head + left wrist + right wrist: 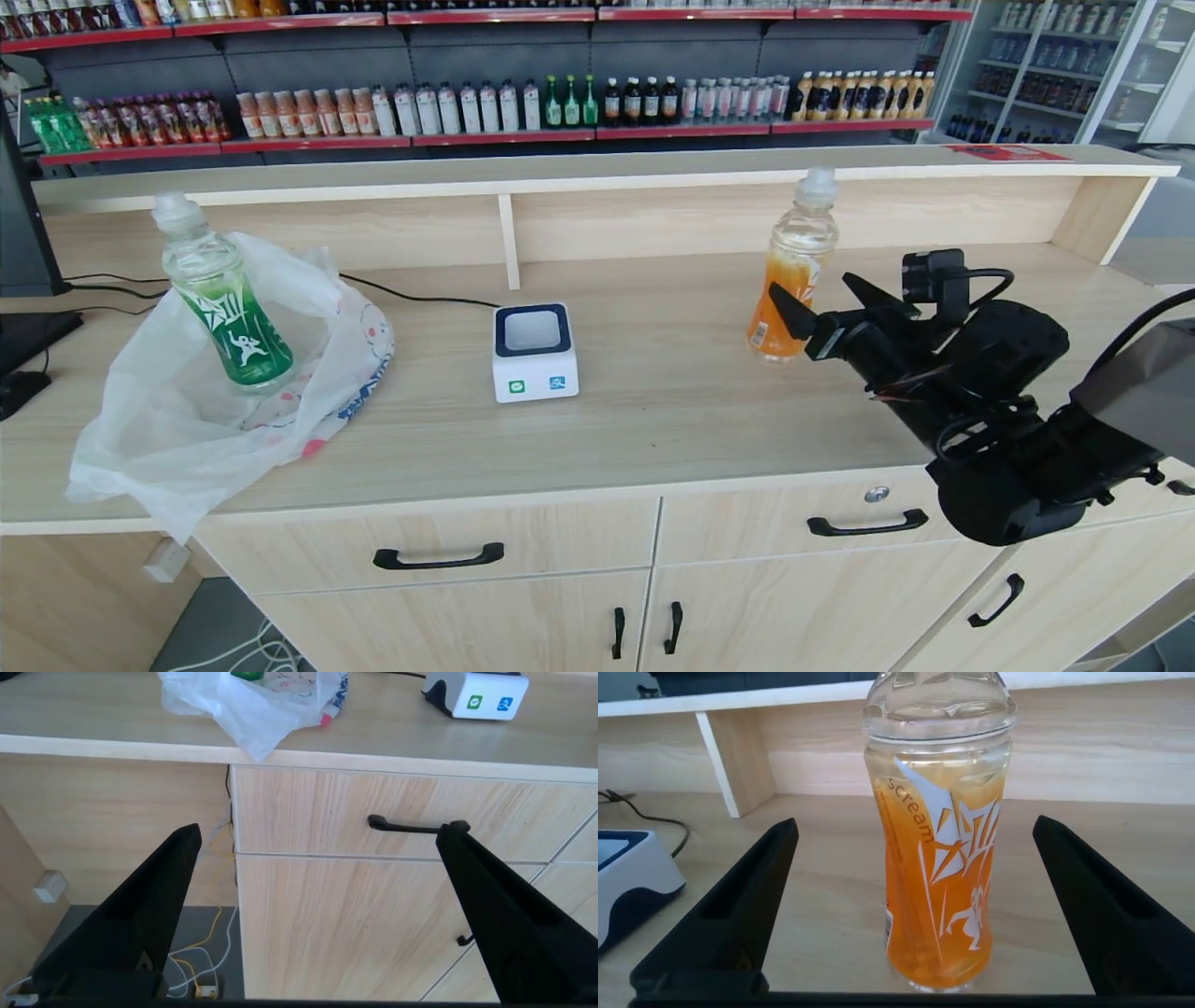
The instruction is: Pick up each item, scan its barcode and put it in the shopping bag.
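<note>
In the left part of the head frame I see the white shopping bag (177, 420) lying open on the wooden counter (672, 411). The green drink bottle (224, 299) stands inside it and leans a little. A black cable (411, 297) runs along the counter behind the bag. In the centre sits the white barcode scanner (534, 351), with its window facing up. Right of centre the orange drink bottle (794, 271) stands upright, well apart from the scanner, with bare counter between them. Shelves of drinks (597, 103) run across the upper frame behind.

My left gripper (320, 831) hangs below the counter edge and faces the drawer front, its fingers spread wide. My right gripper (812, 297), at the right of the frame, is level with the lower half of the orange bottle. Its fingers are spread to both sides of the bottle and do not touch it.
</note>
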You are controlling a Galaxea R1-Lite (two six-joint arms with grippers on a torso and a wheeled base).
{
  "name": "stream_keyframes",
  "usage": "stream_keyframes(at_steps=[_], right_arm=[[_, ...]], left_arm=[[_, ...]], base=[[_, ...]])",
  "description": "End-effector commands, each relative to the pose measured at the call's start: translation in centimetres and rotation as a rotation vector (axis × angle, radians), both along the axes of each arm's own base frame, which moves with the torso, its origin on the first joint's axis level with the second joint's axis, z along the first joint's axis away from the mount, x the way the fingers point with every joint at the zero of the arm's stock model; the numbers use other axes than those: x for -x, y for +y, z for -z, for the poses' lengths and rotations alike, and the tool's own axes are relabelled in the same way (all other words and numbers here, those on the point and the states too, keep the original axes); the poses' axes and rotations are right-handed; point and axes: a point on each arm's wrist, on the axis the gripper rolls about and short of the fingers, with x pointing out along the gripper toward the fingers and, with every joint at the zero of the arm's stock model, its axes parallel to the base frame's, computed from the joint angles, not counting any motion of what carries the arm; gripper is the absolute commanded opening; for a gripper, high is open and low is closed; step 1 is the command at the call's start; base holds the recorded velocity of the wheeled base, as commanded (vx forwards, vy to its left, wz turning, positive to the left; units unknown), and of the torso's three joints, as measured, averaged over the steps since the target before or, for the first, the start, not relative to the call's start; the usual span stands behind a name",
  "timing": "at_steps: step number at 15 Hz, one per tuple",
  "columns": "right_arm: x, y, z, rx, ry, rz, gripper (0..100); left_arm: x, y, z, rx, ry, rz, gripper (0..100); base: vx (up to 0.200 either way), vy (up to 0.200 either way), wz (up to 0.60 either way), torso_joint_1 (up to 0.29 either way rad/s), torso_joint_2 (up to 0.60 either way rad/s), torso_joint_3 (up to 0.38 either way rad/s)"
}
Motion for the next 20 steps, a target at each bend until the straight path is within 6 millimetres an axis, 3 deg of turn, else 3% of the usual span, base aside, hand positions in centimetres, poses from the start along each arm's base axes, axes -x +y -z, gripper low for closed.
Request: stream_keyframes(at_steps=[1,12,16,20], right_arm=[[-0.6,0.4,0.8,-0.005,0.014,-0.009,100],[-4.4,1.1,2.1,-0.031,-0.034,-0.011,100],[-6.7,1.5,0.5,-0.037,-0.022,-0.019,100],[-7.7,1.8,-0.4,-0.033,-0.029,-0.035,100]], left_arm=[[0.0,0.0,0.0,0.001,-0.001,0.000,100],[0.0,0.0,0.0,-0.008,0.001,-0.002,100],[0.0,0.0,0.0,-0.008,0.001,0.001,100],[0.0,0.0,0.0,-0.008,0.001,0.001,100]], base=[[0.000,0.000,0.00,0.000,0.00,0.000],[0.000,0.000,0.00,0.000,0.00,0.000],[0.000,0.000,0.00,0.000,0.00,0.000],[0.000,0.000,0.00,0.000,0.00,0.000]])
